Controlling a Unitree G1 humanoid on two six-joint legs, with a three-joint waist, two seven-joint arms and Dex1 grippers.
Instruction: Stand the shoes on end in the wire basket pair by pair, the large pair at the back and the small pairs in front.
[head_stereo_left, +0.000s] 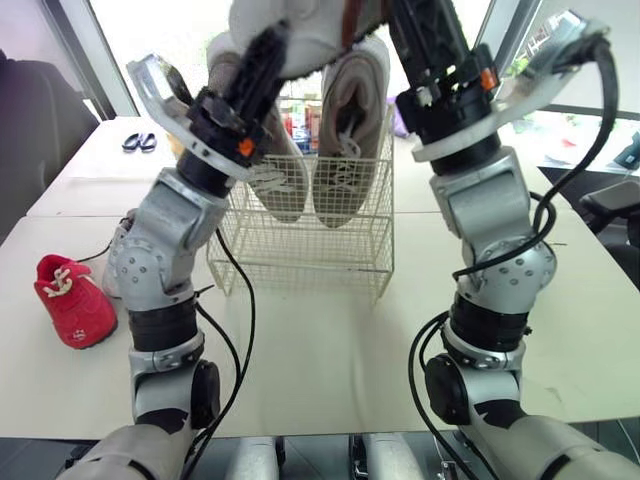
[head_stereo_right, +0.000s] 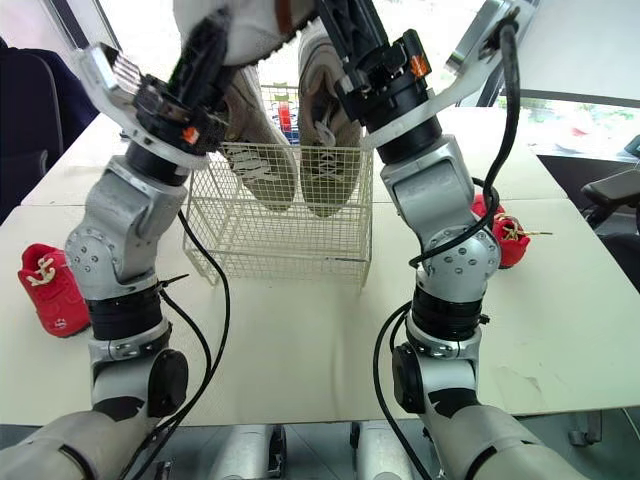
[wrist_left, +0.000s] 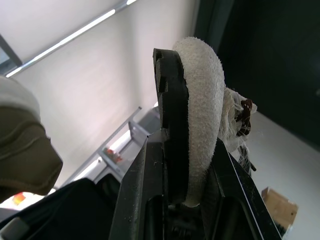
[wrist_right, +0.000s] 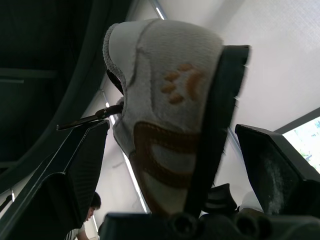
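Both arms are raised over the wire basket (head_stereo_left: 300, 250), which stands on the white tabletop (head_stereo_left: 330, 350). The left pincer (head_stereo_left: 268, 50) pinches a small pale shoe (head_stereo_left: 280, 175). In the left wrist view, the shoe's black sole lies against its fuzzy upper. The right pincer (head_stereo_right: 340, 25) is open around the same shoe (head_stereo_left: 350, 140), with the dark sole beside an orange paw print (wrist_right: 182, 85).

The 2 large grey shoes stand toe-down, side by side, laces toward the camera. Their toes dip inside the basket near its back wall.

A small red shoe (head_stereo_left: 75, 300) lies on the tabletop left of the basket, well apart. A second red shoe (head_stereo_right: 505, 240) lies to the right, partly behind the right arm.
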